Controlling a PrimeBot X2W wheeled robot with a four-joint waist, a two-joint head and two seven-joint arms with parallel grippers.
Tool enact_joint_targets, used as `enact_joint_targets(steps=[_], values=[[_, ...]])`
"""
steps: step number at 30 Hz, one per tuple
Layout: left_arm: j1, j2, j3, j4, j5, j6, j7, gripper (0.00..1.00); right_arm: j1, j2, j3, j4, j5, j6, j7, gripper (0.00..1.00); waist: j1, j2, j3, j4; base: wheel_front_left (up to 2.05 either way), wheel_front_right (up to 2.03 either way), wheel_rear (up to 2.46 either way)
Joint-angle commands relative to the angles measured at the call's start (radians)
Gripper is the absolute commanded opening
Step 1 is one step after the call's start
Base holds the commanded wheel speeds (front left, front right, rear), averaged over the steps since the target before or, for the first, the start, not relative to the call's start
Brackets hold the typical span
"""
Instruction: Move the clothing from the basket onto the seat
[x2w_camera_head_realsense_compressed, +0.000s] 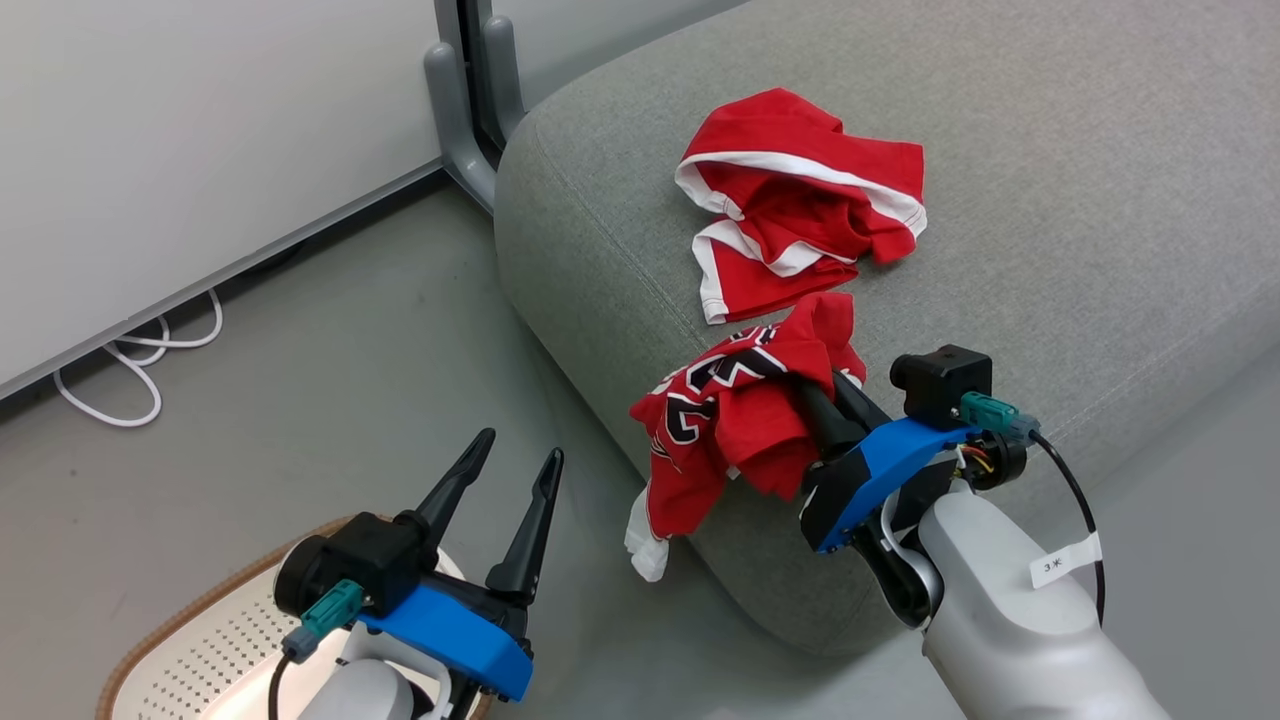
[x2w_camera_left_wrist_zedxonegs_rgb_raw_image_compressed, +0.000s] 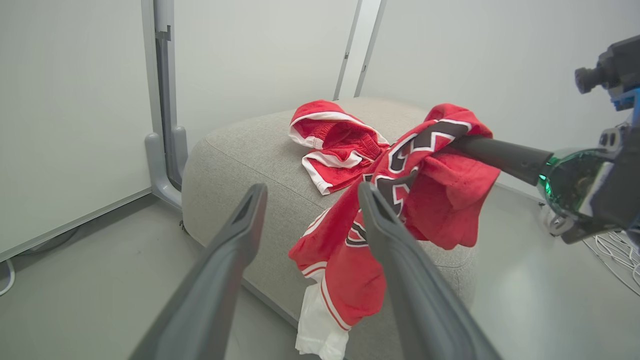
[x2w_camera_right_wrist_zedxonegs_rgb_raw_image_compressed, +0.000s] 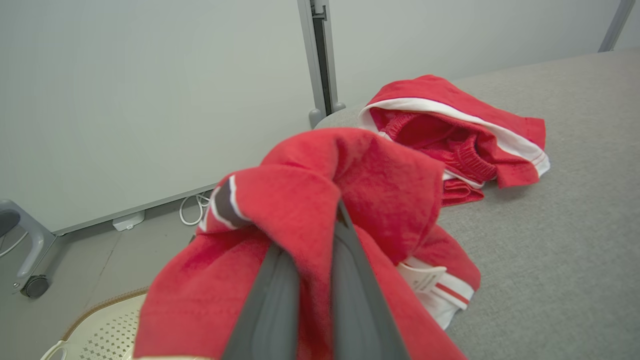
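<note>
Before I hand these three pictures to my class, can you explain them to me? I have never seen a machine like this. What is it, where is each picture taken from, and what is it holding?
This is a wheeled robot with two arms, each ending in a gripper with two long dark fingers. One picture looks down from a camera on its head; the other two come from cameras on its wrists, looking along the fingers.

In the head view, the left gripper is open and holds nothing, above a white basket with a brown rim on the floor. The right gripper is shut on a red jersey with black-and-white lettering, which hangs partly over the edge of a large grey sofa cushion. Another red garment with white stripes lies crumpled further up the cushion.

The left wrist view shows the same jersey from the side. The right wrist view shows it bunched around that gripper's own fingers.
</note>
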Motion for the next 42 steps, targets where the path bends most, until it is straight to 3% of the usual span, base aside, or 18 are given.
enact_joint_targets(steps=[1,9,19,25,34,42], values=[[-0.001,0.008,0.007,-0.003,0.005,-0.002,-0.005,1.0,-0.004,0.001,0.001,-0.006,-0.002,0.0,-0.005,0.0,0.0,-0.0001,0.008,0.0,0.0,0.0,0.0],[-0.017,0.038,0.034,-0.029,0.032,-0.002,-0.005,1.0,-0.153,-0.002,-0.04,0.001,0.015,0.0,0.04,0.0,0.0,-0.0001,0.072,-0.007,0.0,0.0,0.0],[-0.131,0.131,0.01,-0.13,0.068,-0.002,0.026,1.0,-0.444,-0.169,-0.28,-0.015,-0.005,0.0,0.066,0.0,0.0,-0.0001,0.302,0.078,0.0,0.0,0.0],[-0.201,0.198,0.033,-0.225,0.087,-0.002,0.06,1.0,-0.53,-0.253,-0.465,-0.002,-0.028,0.0,0.023,0.0,0.0,-0.0001,0.453,0.121,0.0,0.0,0.0],[-0.268,0.259,0.066,-0.357,0.112,0.014,0.092,1.0,-0.504,-0.233,-0.652,0.08,-0.098,0.0,-0.004,0.0,0.0,-0.0001,0.617,0.153,0.0,0.0,0.0],[-0.256,0.283,0.075,-0.385,0.108,0.023,0.089,1.0,-0.463,-0.191,-0.761,0.056,-0.196,0.0,-0.005,0.0,0.0,-0.0001,0.649,0.157,0.0,0.0,0.0]])
